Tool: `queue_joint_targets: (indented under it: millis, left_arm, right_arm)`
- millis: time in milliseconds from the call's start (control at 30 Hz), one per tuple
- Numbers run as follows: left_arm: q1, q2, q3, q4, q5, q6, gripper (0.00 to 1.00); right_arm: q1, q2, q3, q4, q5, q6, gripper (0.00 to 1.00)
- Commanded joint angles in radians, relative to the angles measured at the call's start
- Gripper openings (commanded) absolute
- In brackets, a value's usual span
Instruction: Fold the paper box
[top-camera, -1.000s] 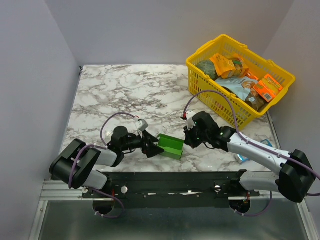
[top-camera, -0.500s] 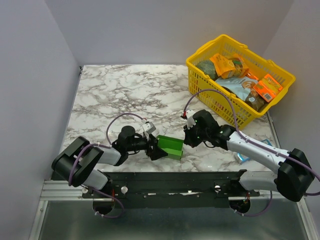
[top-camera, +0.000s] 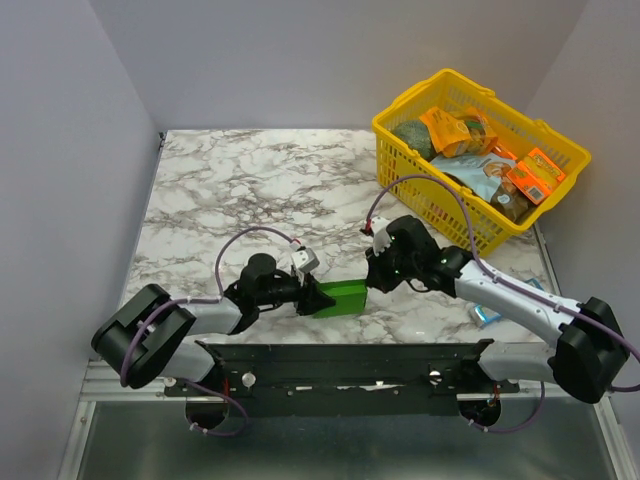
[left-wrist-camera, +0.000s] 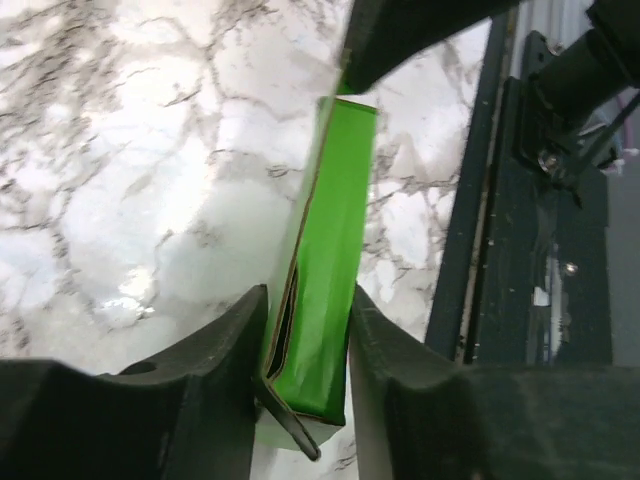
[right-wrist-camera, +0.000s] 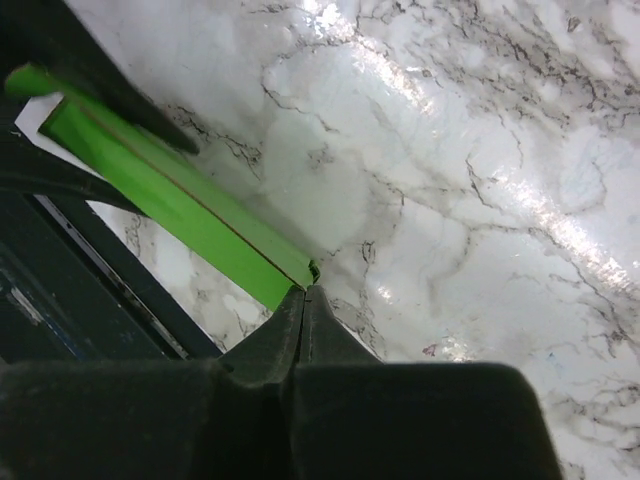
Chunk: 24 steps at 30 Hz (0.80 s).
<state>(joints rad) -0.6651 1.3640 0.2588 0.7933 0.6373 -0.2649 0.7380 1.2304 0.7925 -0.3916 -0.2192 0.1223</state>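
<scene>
Table, left end effector clamps paper box, right end effector closed (hold unclear)

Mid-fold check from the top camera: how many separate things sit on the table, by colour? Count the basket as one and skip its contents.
Green: 1, the paper box
Yellow: 1, the basket
Blue-and-white: 1, the pack, partly hidden under the right arm
Total: 3
</scene>
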Motion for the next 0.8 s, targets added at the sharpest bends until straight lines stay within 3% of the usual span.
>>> queue_joint_targets:
  millis: [0,33,67,167,367,467,700,767]
  left_arm:
    - [-0.021,-0.057,-0.024,-0.003,-0.024,0.036,0.24]
    - [-0.021,-0.068,-0.033,0.001,-0.016,0.036,0.21]
    - [-0.022,-0.095,-0.038,0.007,0.001,0.029,0.20]
    - [-0.025,-0.175,-0.035,0.003,0.094,-0.034,0.18]
    - [-0.106,-0.341,-0.012,-0.123,0.110,-0.085,0.17]
    - [-0.132,-0.353,0.019,-0.180,0.125,-0.092,0.17]
    - [-0.149,-0.393,0.085,-0.318,0.105,-0.062,0.17]
    - [-0.149,-0.399,0.094,-0.328,0.102,-0.056,0.17]
  right_arm:
    - [-0.002,-0.025,0.050,-0.052,-0.022,0.000,0.17]
    - [-0.002,-0.034,0.054,-0.059,-0.013,0.003,0.25]
    - [-0.002,-0.058,0.062,-0.065,-0.003,0.002,0.43]
    - [-0.002,-0.126,0.086,-0.093,-0.029,-0.032,0.65]
    - [0.000,-0.224,0.122,-0.127,-0.213,-0.111,0.74]
    - [0.000,-0.232,0.135,-0.147,-0.307,-0.142,0.82]
    - [0.011,-0.201,0.212,-0.302,-0.513,-0.243,0.84]
    - [0.038,-0.191,0.206,-0.311,-0.504,-0.251,0.84]
